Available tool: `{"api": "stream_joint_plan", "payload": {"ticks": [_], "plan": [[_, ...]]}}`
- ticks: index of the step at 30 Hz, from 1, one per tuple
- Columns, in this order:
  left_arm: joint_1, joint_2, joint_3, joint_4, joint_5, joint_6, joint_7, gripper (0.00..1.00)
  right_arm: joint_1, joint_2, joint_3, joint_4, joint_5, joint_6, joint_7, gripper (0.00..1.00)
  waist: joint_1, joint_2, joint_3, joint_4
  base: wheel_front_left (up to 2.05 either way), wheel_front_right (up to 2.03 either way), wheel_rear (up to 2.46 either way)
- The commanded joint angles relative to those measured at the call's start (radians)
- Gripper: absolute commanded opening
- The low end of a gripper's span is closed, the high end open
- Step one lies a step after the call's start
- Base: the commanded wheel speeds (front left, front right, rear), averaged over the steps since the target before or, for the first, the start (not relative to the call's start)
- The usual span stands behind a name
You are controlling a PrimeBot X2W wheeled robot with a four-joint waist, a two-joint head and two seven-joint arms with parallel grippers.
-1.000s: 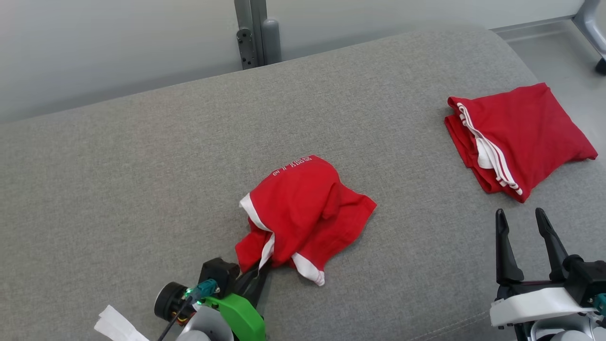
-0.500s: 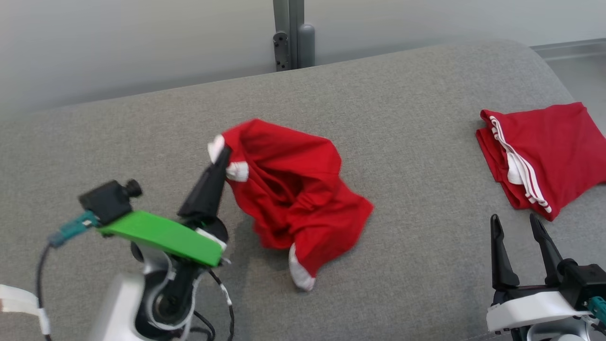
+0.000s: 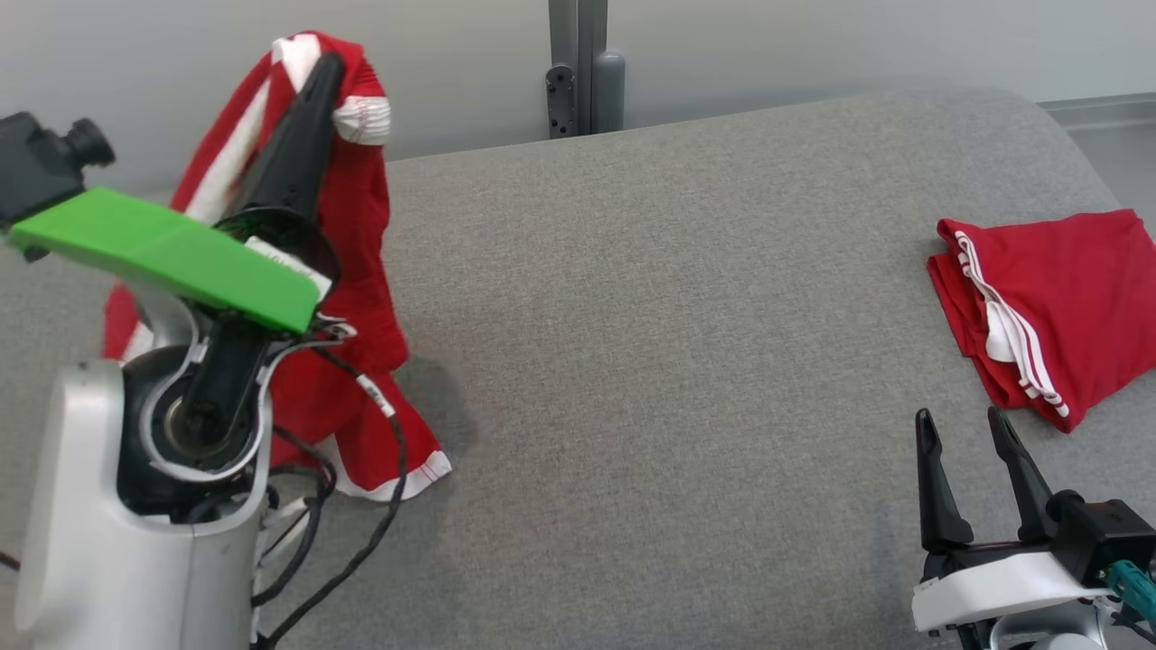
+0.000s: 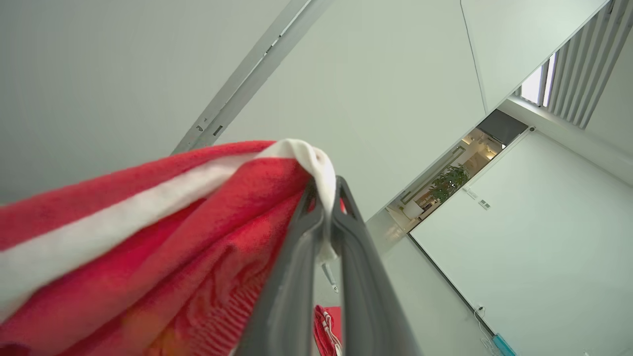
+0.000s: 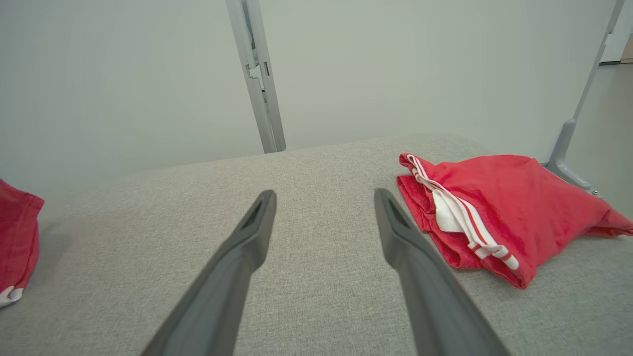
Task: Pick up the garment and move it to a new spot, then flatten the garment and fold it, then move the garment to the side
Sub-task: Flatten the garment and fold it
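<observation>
The garment is red with white trim and hangs from my raised left gripper at the left of the head view, its lower hem still touching the grey cushion. In the left wrist view the left gripper is shut on the garment, pinching a white-edged fold at the fingertips. My right gripper stands open at the lower right with nothing between its fingers. In the right wrist view the right gripper hovers over bare cushion, and a corner of the hanging garment shows at the far left.
A second red garment, folded, with white stripes, lies at the right end of the grey cushion; it also appears as the folded red garment beside the right fingers. A grey metal post stands behind the cushion.
My left gripper has lifted the garment up off the cushion and carried it leftward. The head camera has shifted too. The right gripper has stayed open but shifted a little leftward.
</observation>
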Motion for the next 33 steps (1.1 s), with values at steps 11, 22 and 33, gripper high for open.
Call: {"api": "stream_joint_plan", "payload": {"ticks": [11, 22, 33], "plan": [[0.003, -0.127, -0.310, 0.254, -0.074, 0.010, -0.047, 0.00, -0.069, -0.003, 0.031, 0.005, 0.032, 0.000, -0.002, 1.00, 0.0000, 0.0000, 0.114, -0.106, 0.00, 0.00, 0.00], [-0.152, -0.127, -0.778, 0.480, -0.328, -0.013, -0.326, 1.00, -0.114, -0.002, 0.042, 0.020, 0.049, 0.000, -0.002, 1.00, 0.0000, 0.0000, 0.195, -0.182, 0.00, 0.00, 0.00], [-0.158, -0.073, -0.986, 0.525, -0.254, -0.052, -0.448, 1.00, -0.083, -0.002, 0.021, 0.028, 0.050, 0.000, -0.002, 1.00, 0.0000, 0.0000, 0.146, -0.145, 0.00, 0.00, 0.00]]}}
